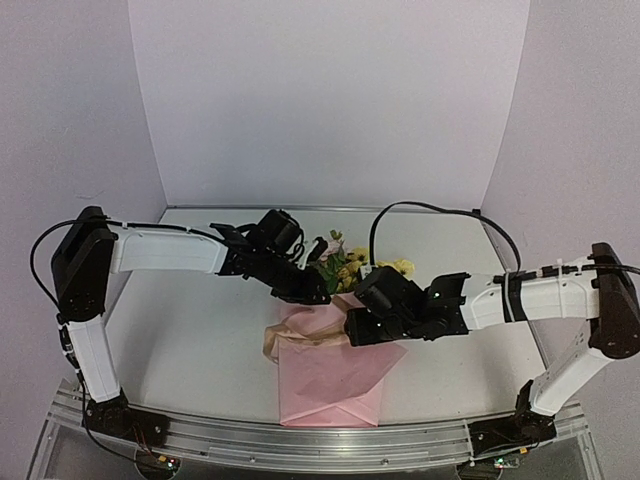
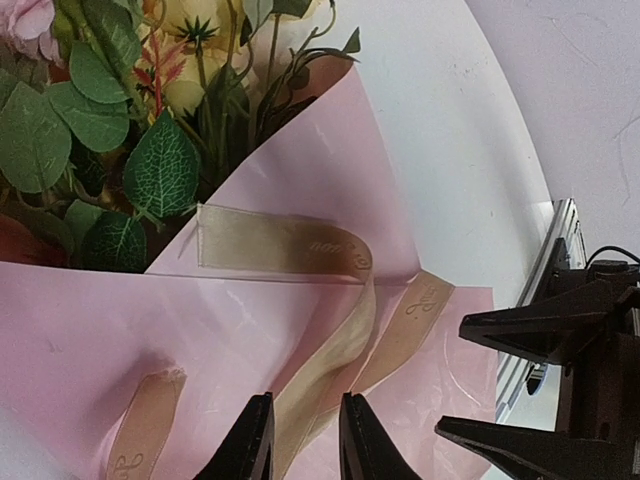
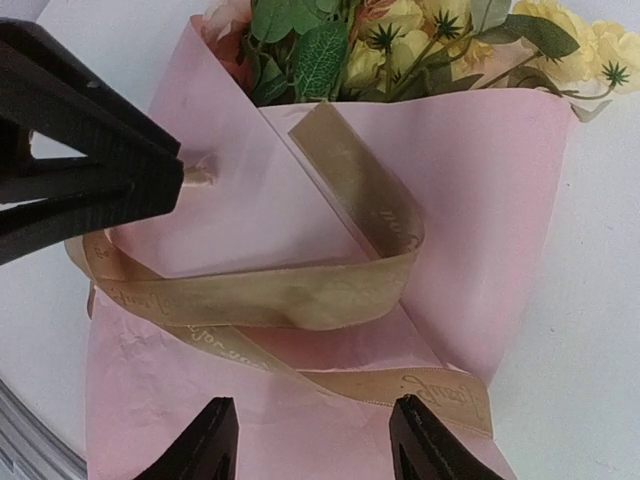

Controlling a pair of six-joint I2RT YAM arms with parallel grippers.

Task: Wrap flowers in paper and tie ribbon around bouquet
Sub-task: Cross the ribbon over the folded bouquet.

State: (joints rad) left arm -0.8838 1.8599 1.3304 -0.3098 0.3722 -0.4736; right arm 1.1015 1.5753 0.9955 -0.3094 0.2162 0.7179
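Loosely looped ribbon; perhaps satin

Plain white table, white walls around three sides. The bouquet lies flat roughly mid-table, paper end pointing at the near edge, flowers poking out the far end. Tan ribbon is draped across the paper and loops off its left side. A metal rail runs along the near edge.
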